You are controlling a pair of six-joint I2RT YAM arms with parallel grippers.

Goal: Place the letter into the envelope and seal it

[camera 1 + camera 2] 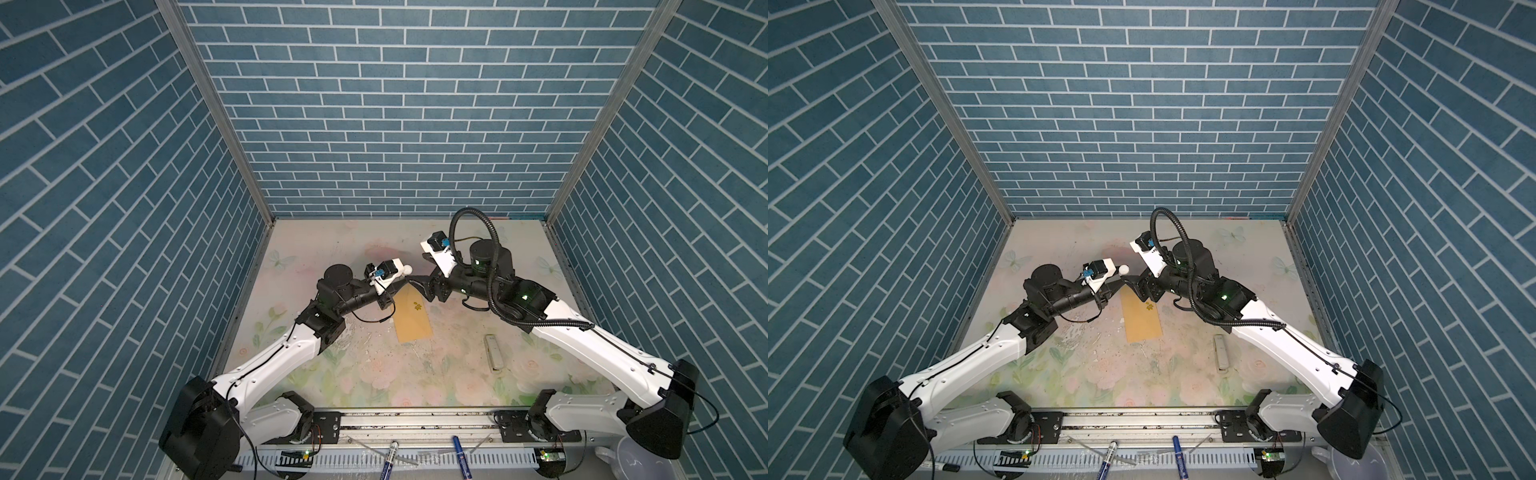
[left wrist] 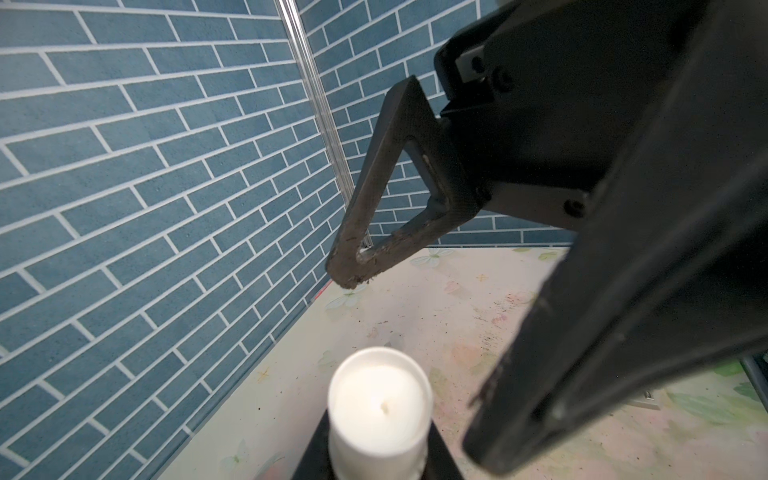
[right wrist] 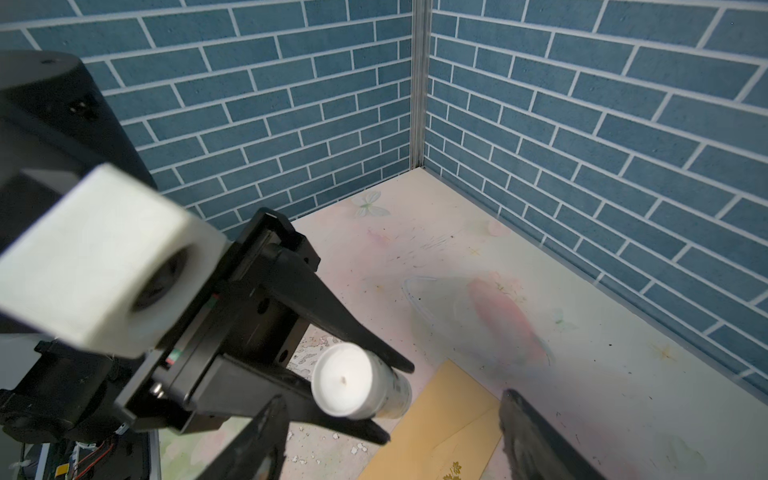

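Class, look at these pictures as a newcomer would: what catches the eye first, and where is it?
The left gripper, clamping a white tube, meets the open right gripper above the far end of the mustard envelope, which lies flat mid-table. A gold flower sticker shows on its upper face.
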